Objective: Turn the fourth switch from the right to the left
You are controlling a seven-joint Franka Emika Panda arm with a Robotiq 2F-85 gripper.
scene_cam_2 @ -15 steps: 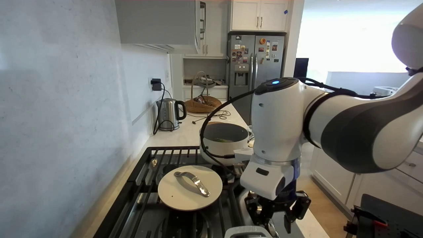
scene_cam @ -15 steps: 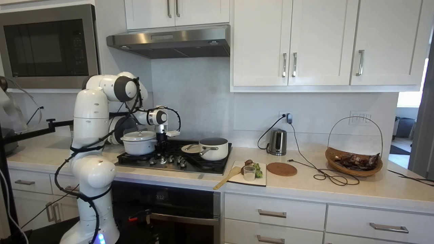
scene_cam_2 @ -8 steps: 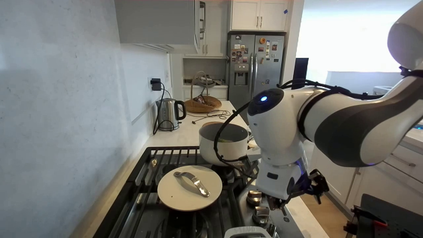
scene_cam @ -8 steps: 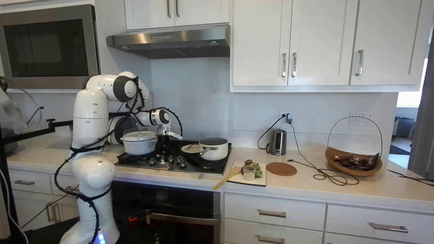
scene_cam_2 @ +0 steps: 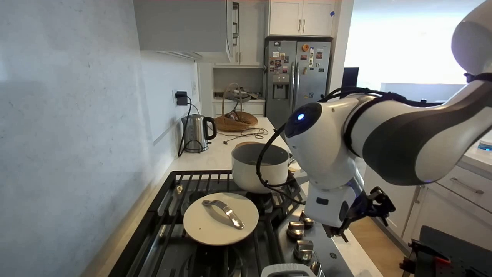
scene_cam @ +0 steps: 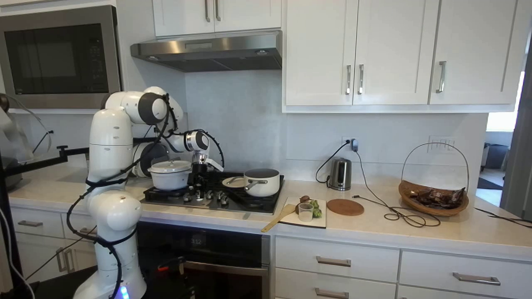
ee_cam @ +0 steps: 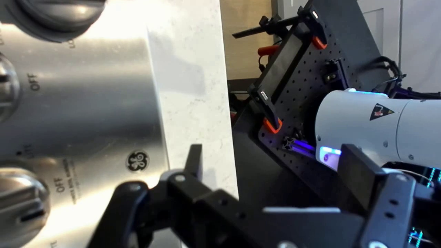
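Note:
Metal stove knobs line the cooktop's front panel. In an exterior view, the fourth switch from the right appears to be the knob just below my gripper. Another exterior view shows several knobs, with my gripper tilted outward past the panel and apart from them. In the wrist view, a knob sits at lower left, its dark mark lower than its OFF label. A second knob is cut by the left edge. My gripper is open over the counter edge, nothing between its fingers.
A lidded white pot stands left of the gripper, and a white pot farther along the stove. A loose lid rests on the grates. The black robot platform lies beyond the counter edge.
The hand has tilted and swung outward from the knobs toward the counter's front edge. The fingers look wider apart, and knobs that were behind the gripper now show.

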